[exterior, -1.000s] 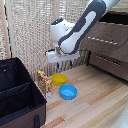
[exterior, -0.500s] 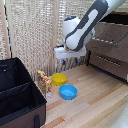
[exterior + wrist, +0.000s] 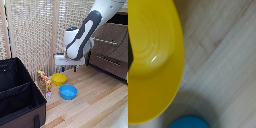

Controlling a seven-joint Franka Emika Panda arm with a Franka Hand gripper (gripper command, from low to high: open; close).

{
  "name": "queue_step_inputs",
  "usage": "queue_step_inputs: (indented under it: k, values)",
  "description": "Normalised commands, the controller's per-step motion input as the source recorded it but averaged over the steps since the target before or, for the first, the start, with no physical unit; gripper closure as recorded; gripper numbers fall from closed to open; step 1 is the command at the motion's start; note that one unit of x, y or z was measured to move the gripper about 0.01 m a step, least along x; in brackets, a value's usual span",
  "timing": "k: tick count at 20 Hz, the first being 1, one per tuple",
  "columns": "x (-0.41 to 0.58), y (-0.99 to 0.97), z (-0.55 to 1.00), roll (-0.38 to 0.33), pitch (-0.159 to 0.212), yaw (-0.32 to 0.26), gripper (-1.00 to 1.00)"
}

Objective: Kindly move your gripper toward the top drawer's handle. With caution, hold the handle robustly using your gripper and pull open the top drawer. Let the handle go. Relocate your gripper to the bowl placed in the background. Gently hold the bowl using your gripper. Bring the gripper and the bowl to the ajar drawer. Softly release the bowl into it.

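Note:
The yellow bowl point(image 3: 59, 79) sits on the wooden floor in front of the woven screen, and it fills much of the wrist view point(image 3: 150, 60). My gripper point(image 3: 63, 68) hangs from the white arm just above the bowl and slightly toward the exterior view's right, not touching it. Its fingers are too small and blurred to read; a dark sliver, maybe a fingertip point(image 3: 129, 50), shows at the wrist picture's edge. The brown top drawer point(image 3: 112, 36) with its pale handle point(image 3: 107, 42) is at the exterior view's right. I cannot tell whether it is pulled out.
A wider blue bowl point(image 3: 68, 92) lies just in front of the yellow one, also seen in the wrist view point(image 3: 189, 122). A small patterned box point(image 3: 44, 81) stands beside them. A black case point(image 3: 17, 97) fills the exterior view's lower left. A lower drawer front point(image 3: 107, 62) is below.
The arm has swung toward the exterior view's right and the gripper has dropped lower, ending just above the yellow bowl. The bowls have not moved.

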Motion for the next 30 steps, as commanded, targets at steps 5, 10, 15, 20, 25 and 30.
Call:
queue_step_inputs:
  k: [5, 10, 15, 20, 25, 30]
  values:
    - [0.143, -0.15, -0.11, -0.03, 0.04, -0.067, -1.0]
    - [0.038, -0.07, -0.24, -0.12, 0.113, -0.029, -1.0]
    - [0.015, 0.06, -0.39, -0.094, 0.117, -0.008, -1.0]
    - [0.062, 0.04, -0.13, -0.058, 0.037, 0.0, -1.0]
    - [0.003, 0.02, 0.0, 0.0, 0.003, -0.012, 1.0]
    - [0.166, 0.07, -0.05, 0.0, 0.022, -0.012, 1.0]
